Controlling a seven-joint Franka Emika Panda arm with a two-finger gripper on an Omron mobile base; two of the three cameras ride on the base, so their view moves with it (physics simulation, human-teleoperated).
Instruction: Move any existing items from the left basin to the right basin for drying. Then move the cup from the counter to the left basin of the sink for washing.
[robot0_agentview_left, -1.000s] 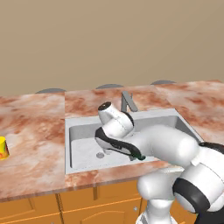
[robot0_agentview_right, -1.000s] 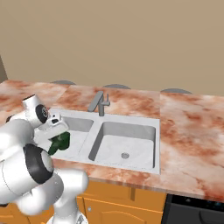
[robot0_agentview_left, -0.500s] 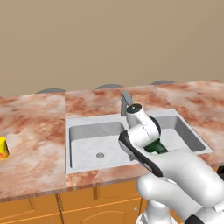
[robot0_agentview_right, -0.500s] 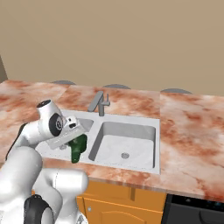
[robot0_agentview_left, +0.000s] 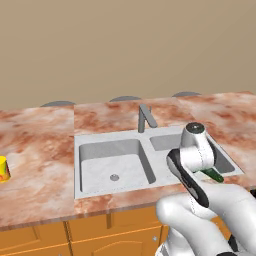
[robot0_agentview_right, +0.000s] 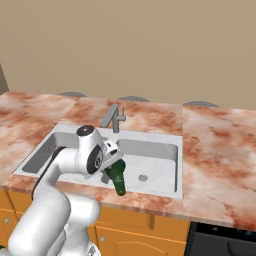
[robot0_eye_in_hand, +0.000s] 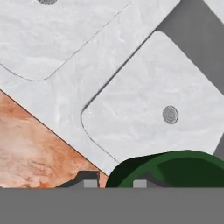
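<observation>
End effector (robot0_agentview_right: 113, 171) is clamped on the dark green bottle (robot0_agentview_right: 118, 179), held in the air over the right basin (robot0_agentview_right: 155, 167), at its near-left part by the divider between the two bowls. In the right base view the bottle hangs tilted, wide body up by the fingers, neck pointing down and toward the front rim of the sink (robot0_agentview_right: 150, 187). In the left base view just the green tip (robot0_agentview_left: 214, 175) pokes out from behind the white wrist, over the front edge of the right basin (robot0_agentview_left: 162, 142). Hand view: green bottle body (robot0_eye_in_hand: 175, 168) sits at the bottom between the two dark fingertips (robot0_eye_in_hand: 90, 180), the right basin floor (robot0_eye_in_hand: 144, 118) with its round drain (robot0_eye_in_hand: 170, 114) below it, bottle not touching the floor as far as can be told

Left basin (robot0_agentview_left: 107, 167) holds nothing, drain (robot0_agentview_left: 114, 177) showing. Grey angular faucet (robot0_agentview_left: 145, 118) at the back middle of the sink, between the bowls, spout pointing straight forward over the divider

Yellow cup (robot0_agentview_left: 3, 169) stands upright on the counter (robot0_agentview_left: 37, 150), well apart from the sink, at the far left edge of the left base view, partly cut off by the frame; red-orange mark on its side. Orange cabinets (robot0_agentview_left: 105, 234) under the counter. Beige wall (robot0_agentview_right: 130, 45) behind. A dark appliance top (robot0_agentview_right: 222, 241) shows at the lower right of the right base view, beside the cabinets
</observation>
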